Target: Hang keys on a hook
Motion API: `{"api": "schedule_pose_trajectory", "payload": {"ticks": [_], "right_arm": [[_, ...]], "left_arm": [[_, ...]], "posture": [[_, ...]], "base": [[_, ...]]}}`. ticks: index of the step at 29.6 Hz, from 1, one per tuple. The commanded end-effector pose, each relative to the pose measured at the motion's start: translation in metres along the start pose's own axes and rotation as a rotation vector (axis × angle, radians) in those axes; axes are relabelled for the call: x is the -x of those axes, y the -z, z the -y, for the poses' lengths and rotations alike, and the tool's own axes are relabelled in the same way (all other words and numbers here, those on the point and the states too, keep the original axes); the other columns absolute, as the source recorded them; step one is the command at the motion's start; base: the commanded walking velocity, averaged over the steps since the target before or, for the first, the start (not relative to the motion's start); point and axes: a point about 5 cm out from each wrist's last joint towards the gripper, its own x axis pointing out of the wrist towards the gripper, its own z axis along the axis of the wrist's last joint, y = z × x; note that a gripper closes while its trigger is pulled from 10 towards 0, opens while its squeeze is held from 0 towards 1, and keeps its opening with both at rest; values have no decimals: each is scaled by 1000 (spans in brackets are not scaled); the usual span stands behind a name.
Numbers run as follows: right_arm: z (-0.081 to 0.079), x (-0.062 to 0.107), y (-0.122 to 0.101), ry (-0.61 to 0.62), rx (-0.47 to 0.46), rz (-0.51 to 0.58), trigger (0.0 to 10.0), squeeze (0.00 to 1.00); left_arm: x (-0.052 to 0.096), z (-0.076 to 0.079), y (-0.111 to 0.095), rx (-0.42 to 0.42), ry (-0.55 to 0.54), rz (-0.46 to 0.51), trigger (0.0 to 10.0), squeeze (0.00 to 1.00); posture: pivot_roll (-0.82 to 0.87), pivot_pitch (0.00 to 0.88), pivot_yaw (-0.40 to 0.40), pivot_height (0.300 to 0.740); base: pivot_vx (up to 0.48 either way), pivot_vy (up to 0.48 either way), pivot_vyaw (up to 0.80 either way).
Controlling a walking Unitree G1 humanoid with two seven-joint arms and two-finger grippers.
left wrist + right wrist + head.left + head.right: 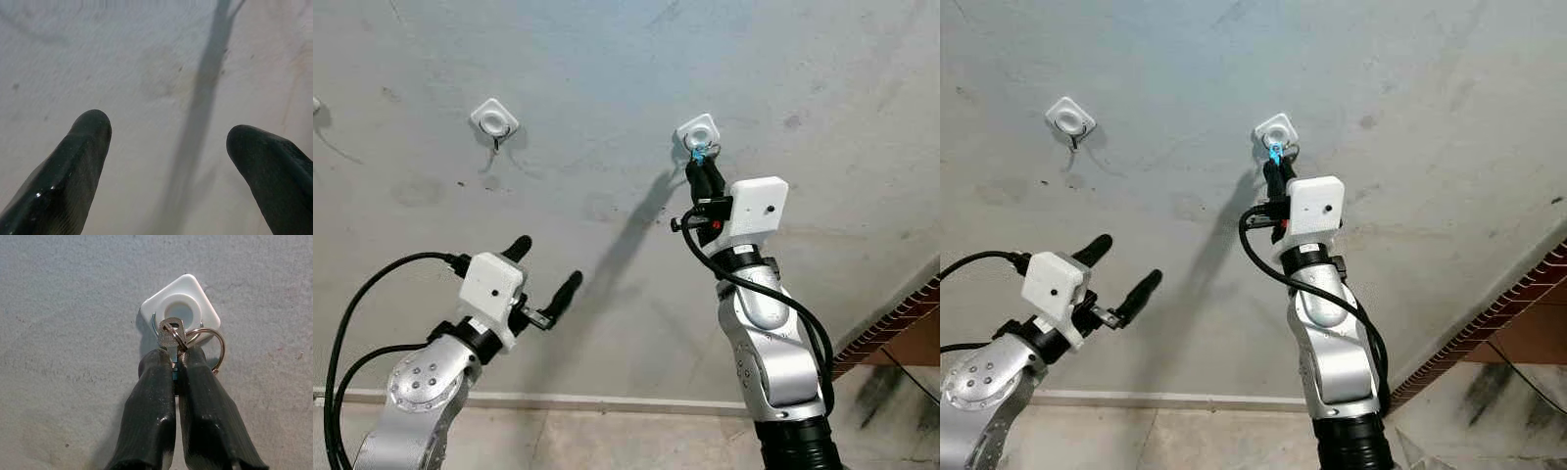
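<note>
The right gripper (175, 363) is raised to the rough grey plaster wall (607, 88) with its two long black fingers (149, 416) pressed together on a silver metal key (170, 335), so it is closed and holding that key. The key's round head pokes out just past the fingertips, lying against the lower edge of a white square plastic wall hook (180, 307) mounted cornerwise like a diamond, with a round recess in its middle. A thin silver key ring (211, 343) is threaded through the key's head and loops out to one side of the fingertips, overlapping the corner of the hook's plate; a curved metal wire prong of the hook shows just behind the key's head, but whether the ring is already over the prong cannot be told. A small bright blue piece (701, 155) sits right at the fingertips in the head views, just below the hook. The gripper's shadow falls on the wall below and to the left of it. The left gripper (547, 275) is held lower and well apart from the right one, near the wall but touching nothing, its fingers (73, 171) spread wide with only bare plaster between them. Above the left gripper, well apart from it, a second white square plastic hook (494, 120) is fixed to the wall, with a small dark metal prong hanging from it and nothing on it.
</note>
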Motion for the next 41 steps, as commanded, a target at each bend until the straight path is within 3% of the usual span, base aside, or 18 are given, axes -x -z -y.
{"api": "schedule_pose_trajectory", "payload": {"ticks": [1,23,41], "right_arm": [[0,1,-2,-2,4,0,10000,0],[0,8,8,-15,17,-30,10000,0],[11,-13,-27,72,49,118,10000,0]], "left_arm": [[-2,3,-5,-11,24,25,10000,0],[-8,4,-13,-40,51,61,10000,0],[-16,7,-27,-31,80,108,10000,0]], "posture": [[275,6,-72,740],[265,0,-56,740],[265,0,-55,740]], "base": [[0,0,0],[0,0,0],[0,0,0]]}}
